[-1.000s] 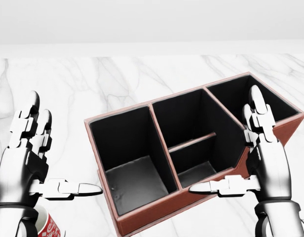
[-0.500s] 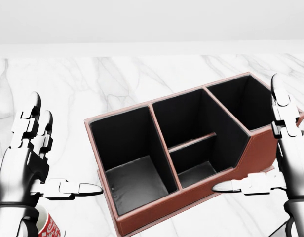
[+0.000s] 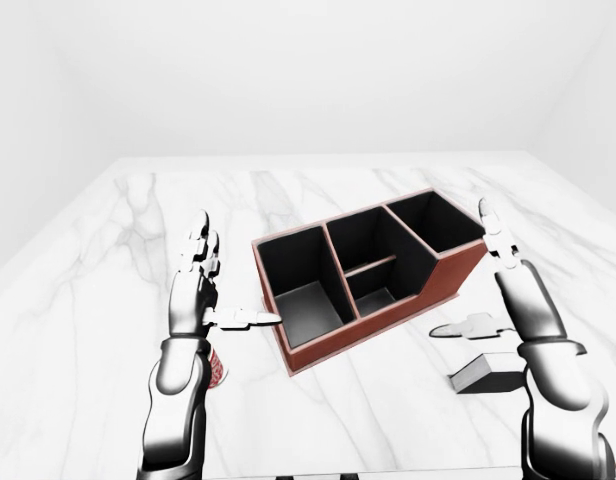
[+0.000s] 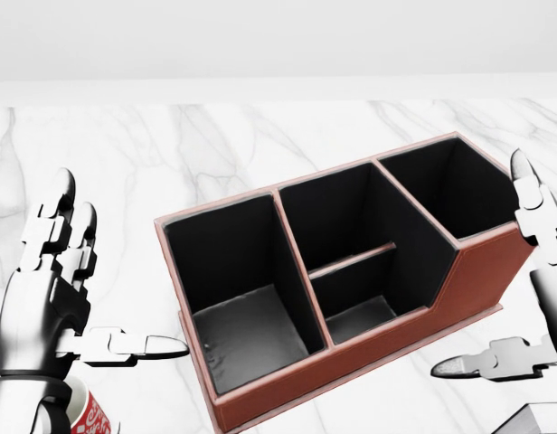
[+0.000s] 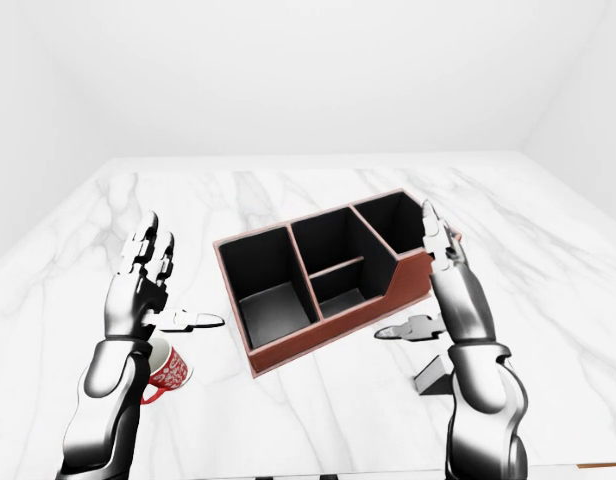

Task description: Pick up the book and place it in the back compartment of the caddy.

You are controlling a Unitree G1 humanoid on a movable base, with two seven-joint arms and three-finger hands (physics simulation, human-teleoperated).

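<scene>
Red-brown caddy (image 4: pixel 351 298) is sitting angled on the marble surface (image 3: pixel 318 200), all compartments showing empty. I'm holding my left hand (image 3: pixel 193 290) and right hand (image 3: pixel 513 295) spread either side of it, gripping nothing. Grey book (image 3: pixel 485 373) is lying flat below my right hand. Red mug (image 5: pixel 168 368) is standing under my left arm.

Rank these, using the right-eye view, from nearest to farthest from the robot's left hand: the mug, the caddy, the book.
1. mug, just beneath the left hand.
2. caddy, mid-table, rightward.
3. book, far right, behind the right arm.
</scene>
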